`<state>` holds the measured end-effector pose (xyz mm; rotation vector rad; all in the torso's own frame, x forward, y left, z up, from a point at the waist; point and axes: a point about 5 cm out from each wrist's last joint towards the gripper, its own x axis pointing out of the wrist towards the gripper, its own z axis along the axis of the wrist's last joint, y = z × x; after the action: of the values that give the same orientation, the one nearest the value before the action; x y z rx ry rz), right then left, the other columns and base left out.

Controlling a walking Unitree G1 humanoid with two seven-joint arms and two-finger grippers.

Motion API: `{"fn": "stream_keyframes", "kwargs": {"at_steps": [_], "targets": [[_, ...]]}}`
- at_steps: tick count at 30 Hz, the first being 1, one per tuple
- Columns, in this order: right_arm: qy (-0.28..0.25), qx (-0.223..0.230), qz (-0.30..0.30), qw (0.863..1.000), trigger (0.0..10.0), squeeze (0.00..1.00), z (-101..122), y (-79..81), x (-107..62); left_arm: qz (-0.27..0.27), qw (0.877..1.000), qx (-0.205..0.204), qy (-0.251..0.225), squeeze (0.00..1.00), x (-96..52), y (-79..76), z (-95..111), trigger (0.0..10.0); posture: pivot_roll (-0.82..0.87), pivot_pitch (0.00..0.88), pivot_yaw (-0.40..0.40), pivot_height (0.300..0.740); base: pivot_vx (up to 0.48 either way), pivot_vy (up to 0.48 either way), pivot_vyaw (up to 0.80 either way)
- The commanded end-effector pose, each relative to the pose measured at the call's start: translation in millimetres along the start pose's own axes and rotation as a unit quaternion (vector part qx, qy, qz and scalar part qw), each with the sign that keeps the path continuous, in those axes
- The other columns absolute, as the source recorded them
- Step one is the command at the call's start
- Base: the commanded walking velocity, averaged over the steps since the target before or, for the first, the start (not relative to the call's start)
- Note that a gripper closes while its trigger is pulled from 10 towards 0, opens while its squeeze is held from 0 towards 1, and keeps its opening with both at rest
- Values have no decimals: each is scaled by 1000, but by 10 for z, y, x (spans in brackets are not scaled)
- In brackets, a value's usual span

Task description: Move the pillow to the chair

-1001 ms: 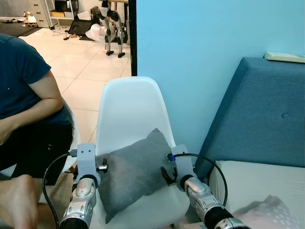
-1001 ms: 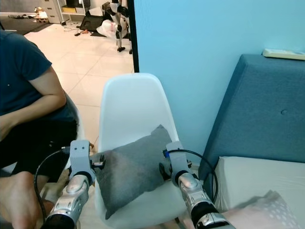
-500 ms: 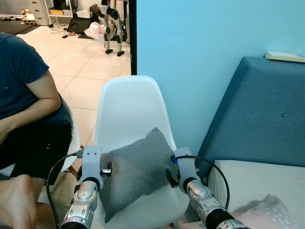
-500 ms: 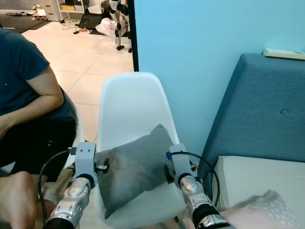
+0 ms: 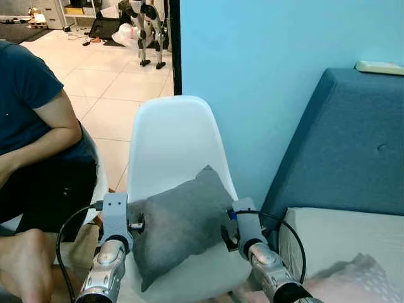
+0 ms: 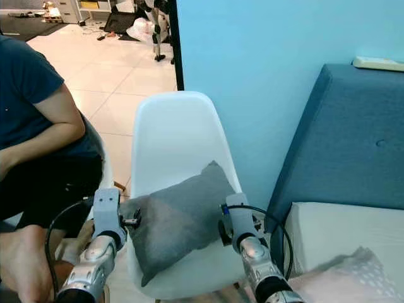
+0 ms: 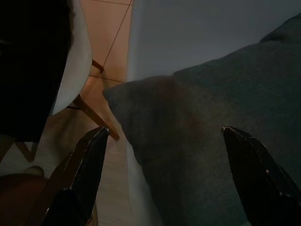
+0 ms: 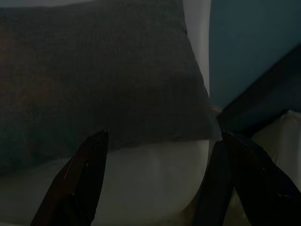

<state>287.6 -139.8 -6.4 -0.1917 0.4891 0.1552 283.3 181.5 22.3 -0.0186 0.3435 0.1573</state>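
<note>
Grey fabric covers the soft rectangular pillow (image 5: 180, 224), which lies on the seat of the white moulded plastic chair (image 5: 170, 142), tilted so that one corner rises against the backrest and the opposite corner hangs toward the seat's front edge. The chair stands against the light blue wall (image 5: 271, 57), just beside the dark blue upholstered sofa (image 5: 350, 145), whose cream seat cushion (image 5: 341, 237) shows at the lower right.

On the robot's left, the left gripper (image 7: 164, 160) sits at the pillow's left edge; the wrist view shows its two black fingers (image 7: 89, 165) spread wide, with the pillow's corner lying between and beyond them, and neither finger is seen pressing the fabric. On the robot's right, the right gripper (image 8: 162, 176) is at the pillow's right edge; its fingers (image 8: 87, 174) are likewise spread wide and hold nothing, the pillow and the chair's white seat lying ahead of them.

Beside the chair, at the left, a person in a dark blue shirt (image 5: 28, 107) sits with one arm folded across the lap. Pale tiled floor (image 5: 107, 95) stretches away behind the chair.
</note>
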Motion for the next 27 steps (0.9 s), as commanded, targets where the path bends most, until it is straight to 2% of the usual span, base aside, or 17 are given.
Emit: {"fn": "stream_keyframes", "kwargs": {"at_steps": [1, 8, 17, 27], "targets": [[-3, 7, -5, 1000, 10000, 0, -14, -10, -12, -5, 1000, 5, 10, 0, -24, -9, -48, 10000, 38, 94, 10, 740, 0, 0, 0], [1, 6, -6, 1000, 10000, 0, -33, -14, -20, -7, 1000, -1, 6, 0, -1, -54, -21, 10000, 35, 86, 1, 740, -249, 0, 0], [6, 1, 1, 1000, 10000, 0, -30, -6, -14, -1, 1000, -4, 11, 0, -15, -36, -51, 10000, 40, 85, -15, 740, -335, 0, 0], [13, -3, 5, 1000, 10000, 0, -37, -6, -13, 9, 1000, 3, 24, 0, -14, 3, -83, 10000, 38, 89, -21, 740, 0, 0, 0]]}}
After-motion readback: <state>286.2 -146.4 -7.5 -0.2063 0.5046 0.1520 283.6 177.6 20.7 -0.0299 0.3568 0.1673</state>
